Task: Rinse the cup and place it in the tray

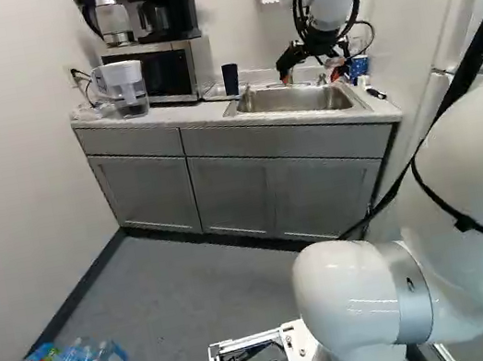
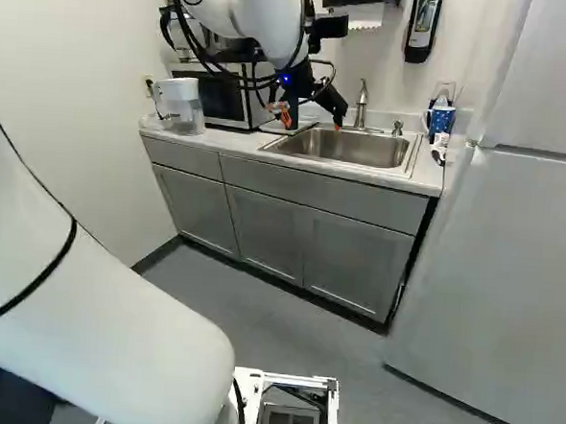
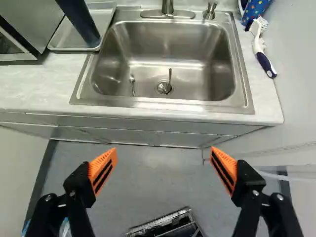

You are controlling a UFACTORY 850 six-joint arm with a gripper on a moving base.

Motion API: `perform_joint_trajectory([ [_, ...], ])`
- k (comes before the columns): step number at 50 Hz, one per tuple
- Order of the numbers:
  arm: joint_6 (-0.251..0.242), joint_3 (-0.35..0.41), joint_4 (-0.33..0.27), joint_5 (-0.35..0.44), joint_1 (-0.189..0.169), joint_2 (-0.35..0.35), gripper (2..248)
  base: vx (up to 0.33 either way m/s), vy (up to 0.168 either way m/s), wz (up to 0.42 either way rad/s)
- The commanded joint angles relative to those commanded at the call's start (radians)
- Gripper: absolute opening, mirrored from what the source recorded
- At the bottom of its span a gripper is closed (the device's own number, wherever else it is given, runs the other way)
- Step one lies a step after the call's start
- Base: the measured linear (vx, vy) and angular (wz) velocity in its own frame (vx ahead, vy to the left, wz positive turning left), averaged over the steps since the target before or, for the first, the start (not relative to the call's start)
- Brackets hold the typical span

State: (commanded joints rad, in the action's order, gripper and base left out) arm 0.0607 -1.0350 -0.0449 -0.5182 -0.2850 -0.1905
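Grey cabinets (image 2: 308, 196) with 3 doors (image 2: 267, 232) stand on grey floor (image 2: 276, 332) beside 1 white refrigerator (image 2: 509, 284).

Cup (image 3: 79, 20): smooth. Sink (image 3: 158, 69): metal, smooth — satin sheen. Faucet (image 3: 168, 7): glossy metal. Worktop (image 3: 39, 89): smooth. Cabinet doors (image 2: 357, 262): matt. Pitcher (image 1: 123, 78): clear plastic — glossy.

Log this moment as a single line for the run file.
fingers: open, empty | cup: upright in tray | tray: beside sink | sink: small utensils inside
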Motion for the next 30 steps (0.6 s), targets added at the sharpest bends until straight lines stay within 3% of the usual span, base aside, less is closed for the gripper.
perform_joint_trajectory([
  [30,-0.007,0.103,0.005,0.151,0.031,-0.01,247,0.0,0.0,0.0],
])
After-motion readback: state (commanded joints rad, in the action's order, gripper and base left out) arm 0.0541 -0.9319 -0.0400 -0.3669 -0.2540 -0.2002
